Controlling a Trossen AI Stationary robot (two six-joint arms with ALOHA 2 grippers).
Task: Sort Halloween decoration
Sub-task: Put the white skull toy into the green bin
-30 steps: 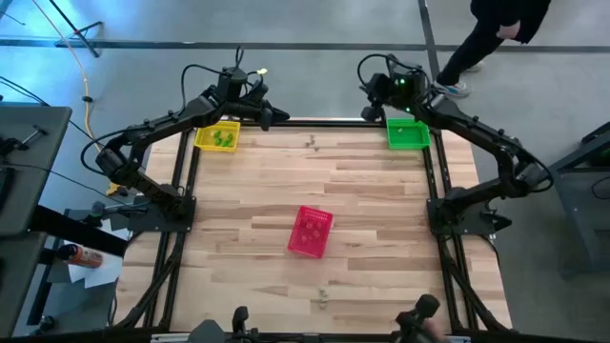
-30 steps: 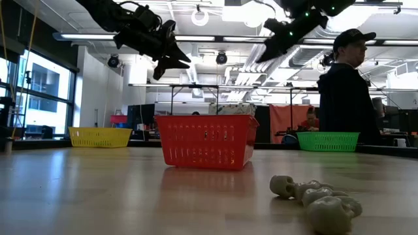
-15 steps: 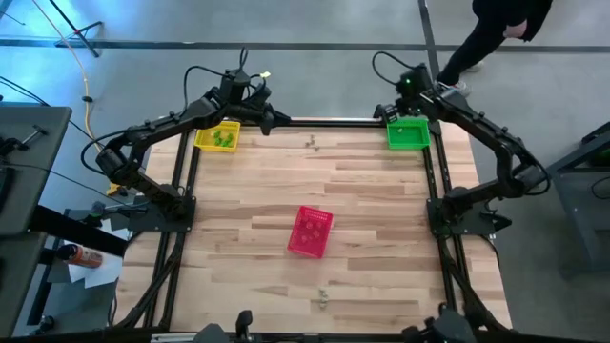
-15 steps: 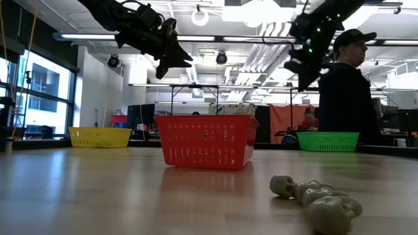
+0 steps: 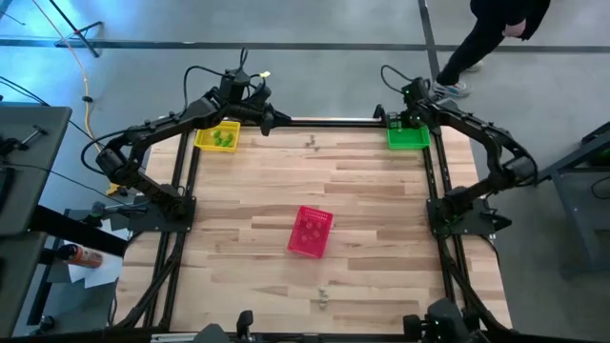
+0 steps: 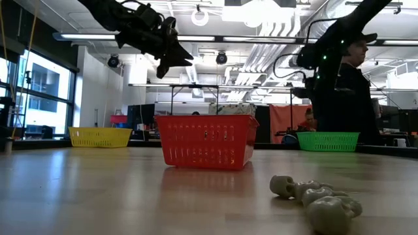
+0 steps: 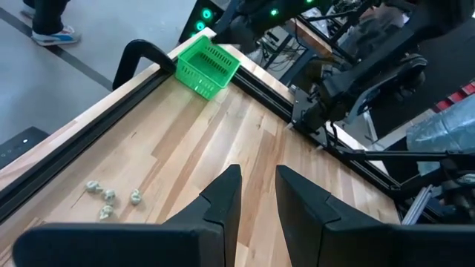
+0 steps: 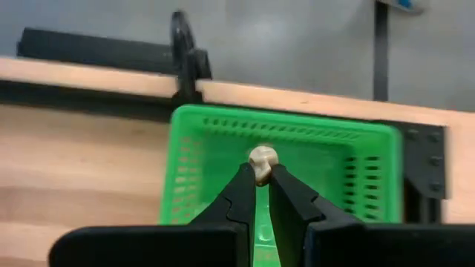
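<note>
Currently, at the far left corner of the wooden table [image 5: 362, 191], the yellow mesh basket [image 5: 217, 137] sits with small green trinkets [image 5: 224, 139] inside it. The left gripper [image 5: 268, 118] hangs in the air just right of that basket, over the table's far edge; its two fingers [image 7: 223, 200] stand a narrow gap apart with nothing between them. In the left wrist view, a cluster of small pale trinkets [image 7: 110, 202] lies on the boards near the far rail.

At mid-table, nearer the front, the pink mesh basket [image 5: 311, 232] sits tilted relative to the table edges; what it contains cannot be made out. In the low view it reads as a red basket [image 6: 205, 141], standing upright on the surface. A small group of pale skull-like pieces [image 6: 316, 200] lies on the near part of the table, to the right of the pink basket in the low view and well apart from it.

At the far right corner, the green mesh basket [image 5: 407, 135] rests against the far rail. The right gripper [image 8: 260, 175] is held directly above this basket, its fingers closed on a small pale round trinket [image 8: 262, 159], which is pinched at the fingertips over the basket's interior and not touching its floor. In the high view the right gripper [image 5: 400, 115] appears at the basket's far edge.

A person [image 6: 346, 98] stands beyond the far right corner of the table.
</note>
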